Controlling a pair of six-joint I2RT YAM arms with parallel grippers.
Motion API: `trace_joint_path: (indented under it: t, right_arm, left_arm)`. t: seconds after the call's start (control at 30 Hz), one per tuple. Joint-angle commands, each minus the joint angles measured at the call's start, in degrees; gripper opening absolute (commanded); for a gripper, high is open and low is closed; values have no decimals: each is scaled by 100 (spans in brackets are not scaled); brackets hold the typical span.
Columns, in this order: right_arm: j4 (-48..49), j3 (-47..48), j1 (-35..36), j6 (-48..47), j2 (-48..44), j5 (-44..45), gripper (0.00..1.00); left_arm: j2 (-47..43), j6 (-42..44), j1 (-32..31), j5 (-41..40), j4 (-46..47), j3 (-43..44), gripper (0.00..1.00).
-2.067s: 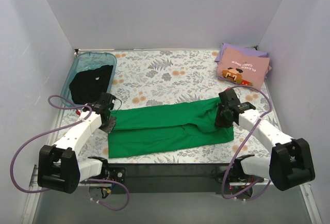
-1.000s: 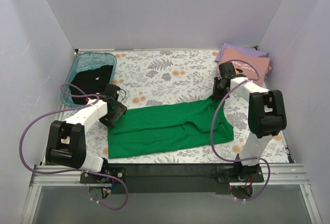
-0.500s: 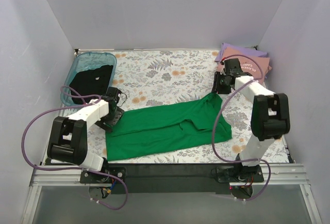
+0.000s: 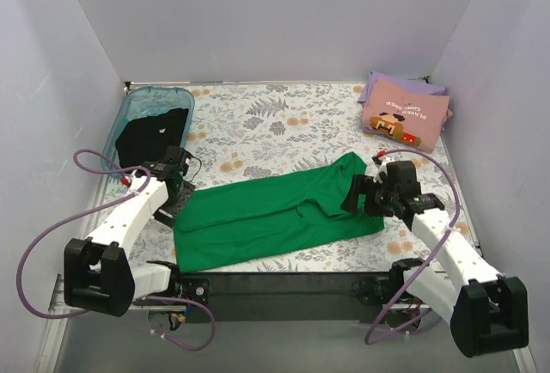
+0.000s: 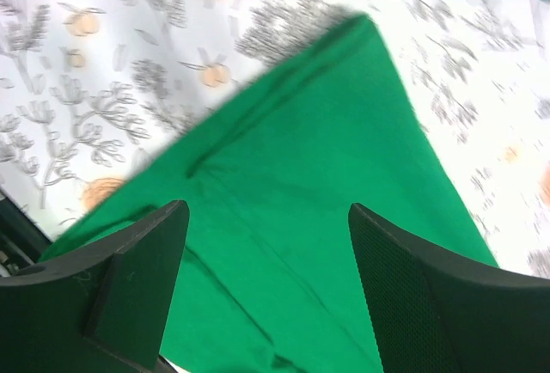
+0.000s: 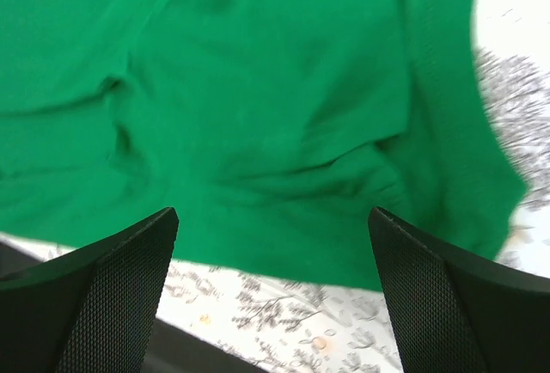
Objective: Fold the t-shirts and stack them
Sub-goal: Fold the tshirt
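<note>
green shirt near-centre, flat band laid crosswise so each arm gets an end | left gripper over left end, fingers wide, empty | right gripper over right end, wide, empty | black shirt waiting in bin, far left | pink shirt folded atop lavender shirt, far right: likely the stack

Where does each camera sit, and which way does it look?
Top external: above and behind the robot, looking down on the table; left gripper and right gripper show.
Left wrist: on the left wrist, looking down at the green t-shirt between its open fingers.
Right wrist: likewise, over the shirt's wrinkled end; open fingers show.
Shared: the green t-shirt.
</note>
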Motion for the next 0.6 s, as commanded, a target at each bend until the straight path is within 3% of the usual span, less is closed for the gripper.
trace_joint_path:
  t: [0.0,0.03,0.13,0.23,0.37,0.57]
  right_arm:
    - [289,-348,154,272,-572,-733,98]
    - [385,-427,172,281,-651,-698,98]
    - [544,-621,172,307,-303,-610,98]
    - [868,-587,172,430,294,-514,98]
    - [1054,-210,163,598,1226,294,98]
    - [1133,1362,59,352,3572,551,98]
  left_arm:
    - [-227,414,-225,364,362,119,75]
    - [-219,746,-297,975,990,49,78]
    - [1,1398,-709,1647,1863,-294,80]
    - [422,1330,-904,1667,1928,-479,80]
    - [739,1163,-930,1474,1814,-628,80]
    - [424,1058,-1175,1966,1920,-971,79]
